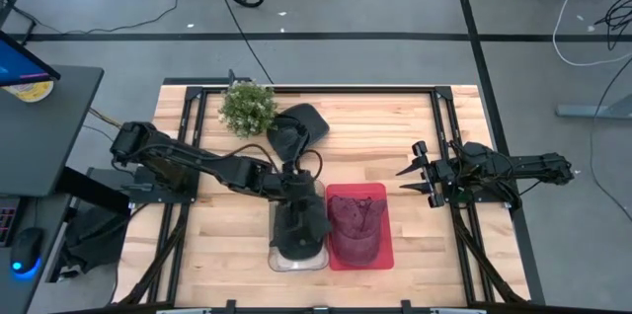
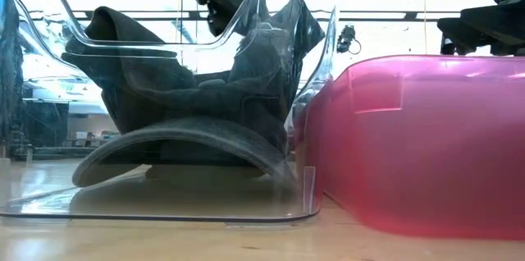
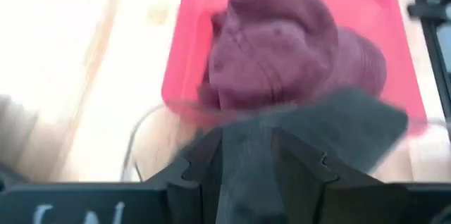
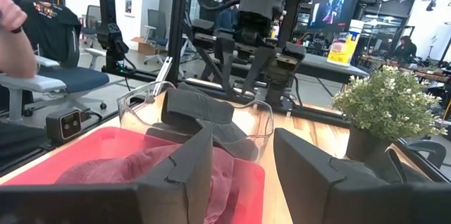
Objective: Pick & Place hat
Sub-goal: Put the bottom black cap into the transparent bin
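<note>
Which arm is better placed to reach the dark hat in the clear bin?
Left. Its pincer is over the clear bin, open above the dark hat inside it. The right pincer waits open, away past the red bin.

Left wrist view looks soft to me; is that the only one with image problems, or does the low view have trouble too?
Left wrist view: blurred throughout; the maroon hat in the red bin is soft-edged, and the wood at one side is blown out. Low view: strongly backlit, so the dark hat in the clear bin is nearly a silhouette. High view: evenly lit and sharp.
</note>
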